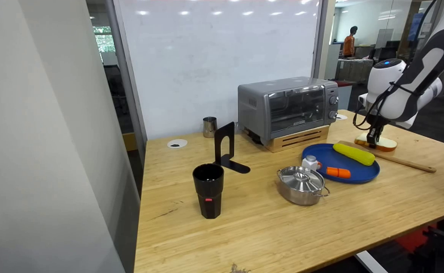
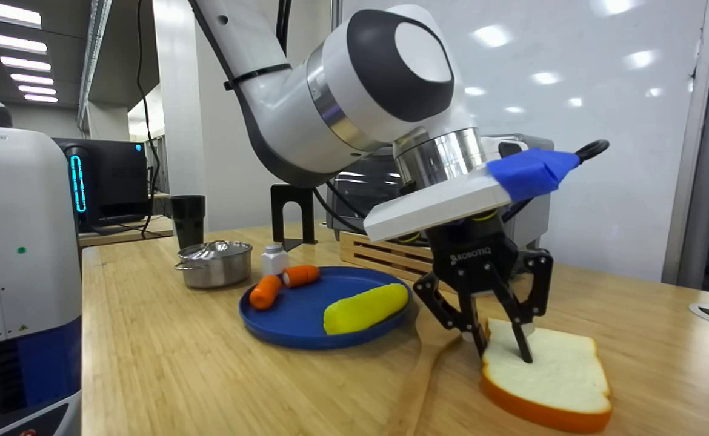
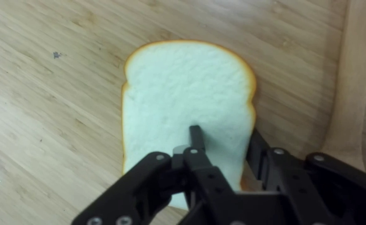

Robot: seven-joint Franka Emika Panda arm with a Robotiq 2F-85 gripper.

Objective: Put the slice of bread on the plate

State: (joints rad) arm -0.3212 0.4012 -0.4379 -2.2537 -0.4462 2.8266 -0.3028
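Observation:
The slice of bread (image 1: 389, 143) lies on the table beside the plate. It also shows in an exterior view (image 2: 566, 369) and the wrist view (image 3: 183, 84). My gripper (image 2: 505, 356) is down at the bread, also seen in the wrist view (image 3: 226, 132). One fingertip touches the bread's top face; the other stands against its crust edge. The fingers are partly apart with that edge between them; whether they squeeze it I cannot tell. The blue plate (image 1: 360, 175) holds a yellow elongated item (image 2: 365, 309) and orange carrot-like pieces (image 2: 265, 292).
A long wooden utensil (image 2: 418, 375) lies between plate and bread. A lidded metal pot (image 1: 301, 185) and small white bottle (image 2: 274, 259) stand by the plate. A toaster oven (image 1: 288, 110) stands on a wooden rack behind. A black cup (image 1: 208, 189) and black bookend (image 1: 225, 151) stand farther off.

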